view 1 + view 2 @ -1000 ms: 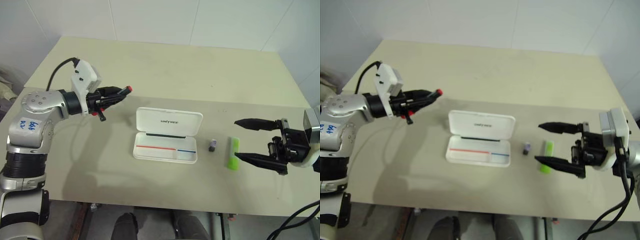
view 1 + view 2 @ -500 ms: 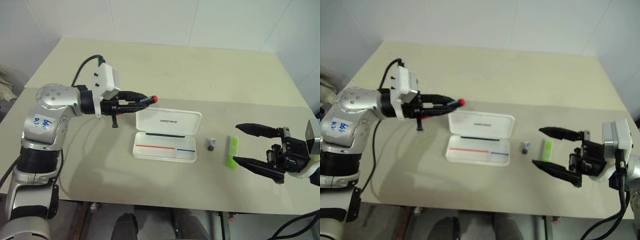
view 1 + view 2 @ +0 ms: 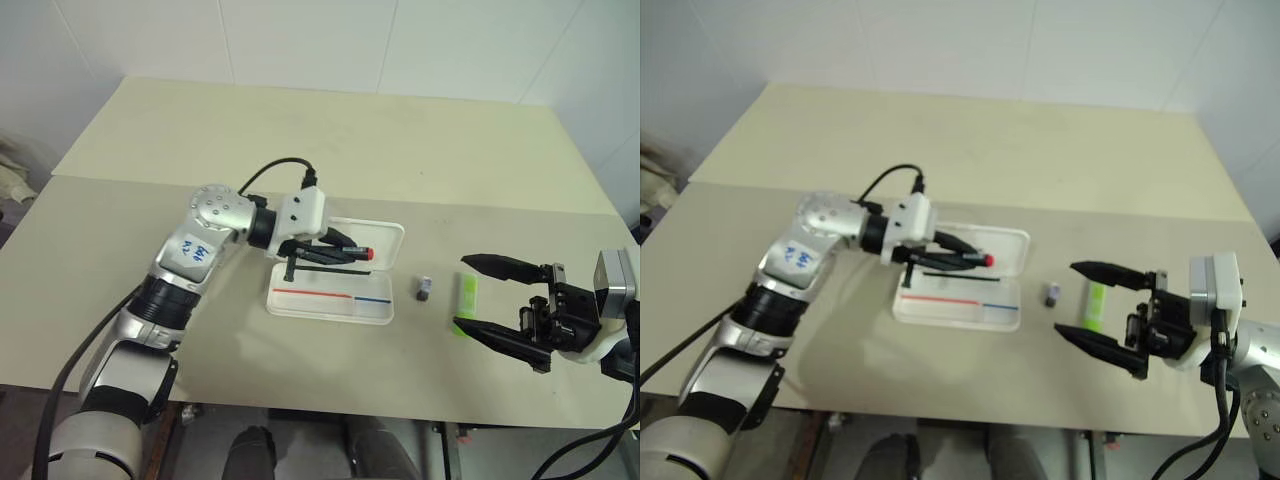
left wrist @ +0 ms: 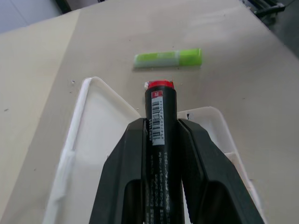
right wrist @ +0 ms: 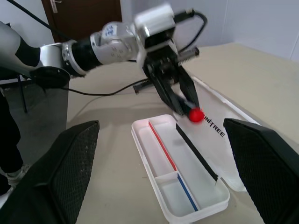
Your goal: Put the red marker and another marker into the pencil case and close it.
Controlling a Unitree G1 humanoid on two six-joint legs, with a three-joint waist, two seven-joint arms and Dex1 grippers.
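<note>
Marker [image 3: 345, 251] clamped in left gripper [image 3: 352, 252], hanging red end forward over the open case [image 3: 330, 296], lining up for the tray. Right gripper [image 3: 478, 296] waiting wide open, empty, held well above the table, clear of the highlighter [image 3: 466, 303] lying beside the case, readying for pickup.

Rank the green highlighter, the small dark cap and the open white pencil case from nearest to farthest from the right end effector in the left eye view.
1. The green highlighter, beside the right end effector, at its fingertips in this view.
2. The small dark cap, just past the highlighter, toward the case.
3. The open white pencil case, farthest, mid-table, where the left end effector holds the red marker.
</note>
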